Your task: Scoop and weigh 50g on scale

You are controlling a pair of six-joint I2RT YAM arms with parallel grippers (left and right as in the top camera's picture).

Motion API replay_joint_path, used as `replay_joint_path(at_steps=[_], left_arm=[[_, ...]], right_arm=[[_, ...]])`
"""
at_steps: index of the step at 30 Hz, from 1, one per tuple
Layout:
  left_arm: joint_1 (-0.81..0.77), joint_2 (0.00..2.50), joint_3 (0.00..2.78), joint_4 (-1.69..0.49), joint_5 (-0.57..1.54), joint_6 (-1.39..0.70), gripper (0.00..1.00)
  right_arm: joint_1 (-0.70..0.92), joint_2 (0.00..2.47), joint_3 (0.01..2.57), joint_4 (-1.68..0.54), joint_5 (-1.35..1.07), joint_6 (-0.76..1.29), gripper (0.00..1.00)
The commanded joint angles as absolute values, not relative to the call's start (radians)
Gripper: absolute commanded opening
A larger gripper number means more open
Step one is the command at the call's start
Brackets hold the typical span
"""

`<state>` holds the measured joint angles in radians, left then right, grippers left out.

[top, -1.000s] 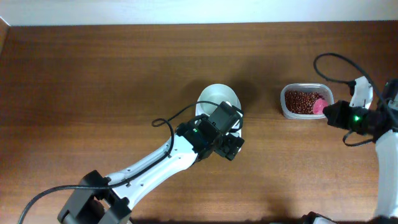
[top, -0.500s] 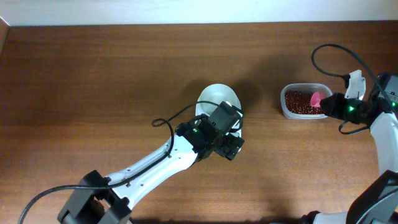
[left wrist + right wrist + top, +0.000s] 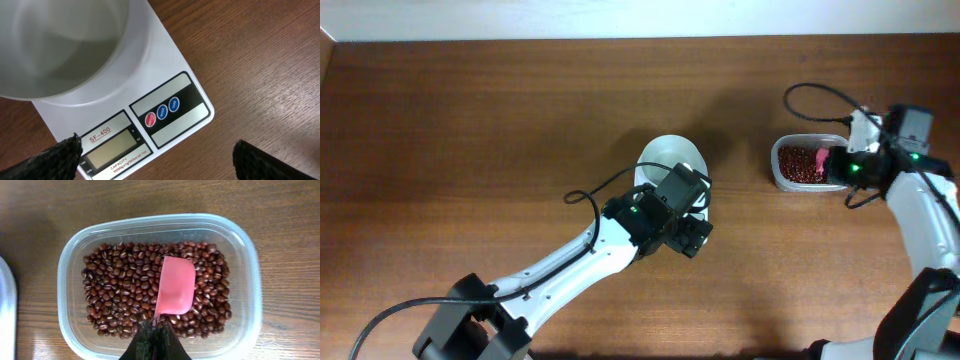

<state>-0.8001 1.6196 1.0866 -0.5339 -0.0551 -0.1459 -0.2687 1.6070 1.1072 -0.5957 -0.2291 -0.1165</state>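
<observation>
The white scale (image 3: 170,70) carries an empty round white bowl (image 3: 60,45), with a blank grey display (image 3: 112,147) and blue and red buttons (image 3: 162,112). My left gripper (image 3: 157,155) hovers open over the scale's front edge, holding nothing. From overhead it (image 3: 688,235) covers most of the scale below the bowl (image 3: 672,158). The red-brown beans (image 3: 120,290) fill a clear tub (image 3: 70,260). My right gripper (image 3: 156,332) is shut on the handle of a pink scoop (image 3: 175,287), whose blade lies over the beans (image 3: 798,163) with none showing on it.
The clear tub (image 3: 780,178) stands on the wooden table to the right of the scale, with bare wood between them. A black cable (image 3: 815,92) loops above the right arm. The left arm (image 3: 560,265) stretches diagonally from the lower left.
My right gripper has swung left and toward the back, carrying the pink scoop from the tub's right edge to over the beans. The left arm has not moved.
</observation>
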Motion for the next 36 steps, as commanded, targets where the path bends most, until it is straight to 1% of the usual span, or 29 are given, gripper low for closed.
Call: replay_joint_path(at_steps=[1, 3, 6, 8, 12, 16, 20, 28, 34, 36], left_arm=[[-0.804, 1.623, 1.1, -0.535, -0.048, -0.14, 0.99], [-0.804, 1.623, 1.1, -0.535, -0.048, -0.14, 0.99], [-0.804, 1.623, 1.1, -0.535, -0.048, -0.14, 0.99], [-0.804, 1.623, 1.1, -0.535, -0.048, -0.14, 0.99], [-0.804, 1.623, 1.1, -0.535, -0.048, -0.14, 0.99], [-0.804, 1.623, 1.1, -0.535, -0.048, -0.14, 0.99], [-0.804, 1.623, 1.1, -0.535, -0.048, -0.14, 0.99], [-0.804, 1.623, 1.1, -0.535, -0.048, -0.14, 0.99], [-0.804, 1.623, 1.1, -0.535, -0.048, -0.14, 0.99], [-0.804, 1.623, 1.1, -0.535, -0.048, -0.14, 0.99]], right_arm=[[-0.24, 1.613, 1.102, -0.59, -0.146, -0.123, 0.04], [-0.241, 1.625, 1.102, -0.591, -0.146, -0.116, 0.04], [-0.242, 1.675, 1.102, -0.611, -0.233, -0.112, 0.04], [-0.242, 1.707, 1.102, -0.613, -0.274, -0.054, 0.04], [-0.243, 1.704, 1.103, -0.616, -0.364, -0.043, 0.04], [-0.273, 1.703, 1.107, -0.625, -0.37, 0.016, 0.04], [-0.336, 1.68, 1.139, -0.683, -0.394, 0.015, 0.04], [-0.342, 1.602, 1.14, -0.678, -0.397, 0.012, 0.04], [-0.344, 1.602, 1.14, -0.684, -0.489, 0.018, 0.04], [-0.358, 1.602, 1.14, -0.687, -0.498, 0.056, 0.04]])
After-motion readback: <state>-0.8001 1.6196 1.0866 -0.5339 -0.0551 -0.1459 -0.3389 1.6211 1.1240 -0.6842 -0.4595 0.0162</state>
